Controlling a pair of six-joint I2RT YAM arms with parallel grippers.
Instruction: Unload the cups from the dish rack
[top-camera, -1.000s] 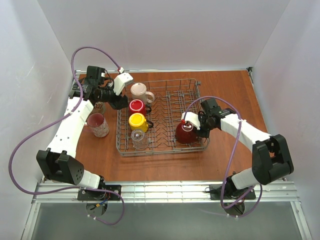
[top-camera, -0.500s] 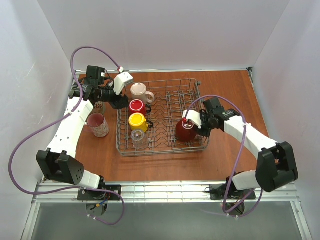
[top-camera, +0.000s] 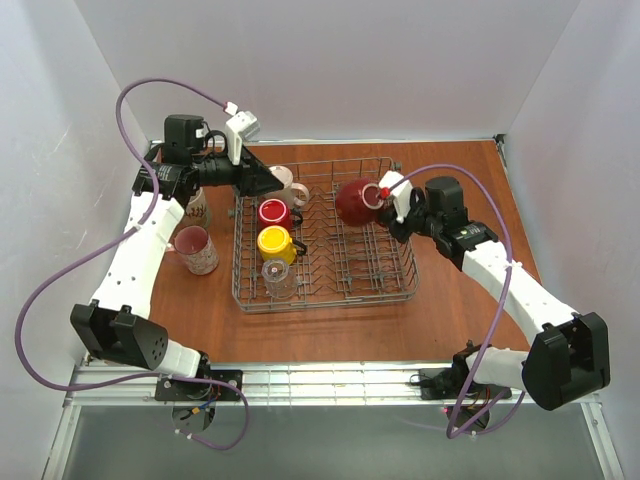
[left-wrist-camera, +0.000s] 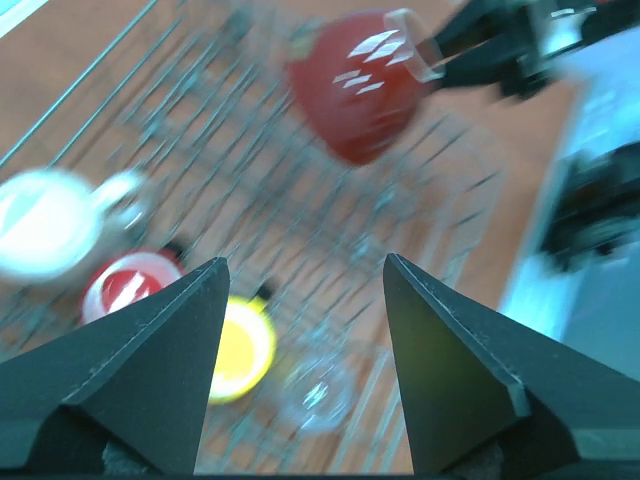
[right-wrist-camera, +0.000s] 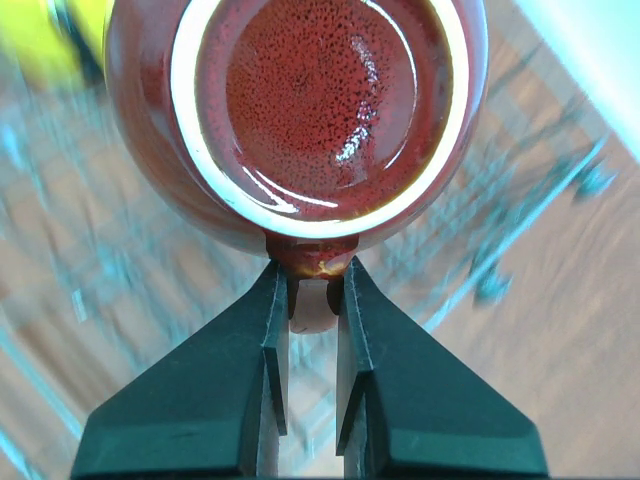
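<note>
My right gripper (top-camera: 385, 195) is shut on the handle of the dark red mug (top-camera: 355, 200) and holds it in the air over the back of the grey wire dish rack (top-camera: 392, 292). In the right wrist view the fingers (right-wrist-camera: 275, 300) pinch the handle below the mug (right-wrist-camera: 300, 90). My left gripper (top-camera: 275, 180) is open and empty above the rack's back left, by the cream mug (top-camera: 290, 185). The red mug (top-camera: 272, 212), yellow mug (top-camera: 275, 241) and clear glass (top-camera: 280, 278) stand in the rack's left column. They show blurred in the left wrist view, with the dark red mug (left-wrist-camera: 355, 95).
A pink mug (top-camera: 195, 248) stands on the brown table left of the rack. Another pale cup (top-camera: 197, 212) sits behind it, partly hidden by my left arm. White walls close in the table at the back and sides.
My right gripper has lifted the dark red mug out of the rack's front right and carried it up toward the back. My left gripper has risen and swung right over the rack.
</note>
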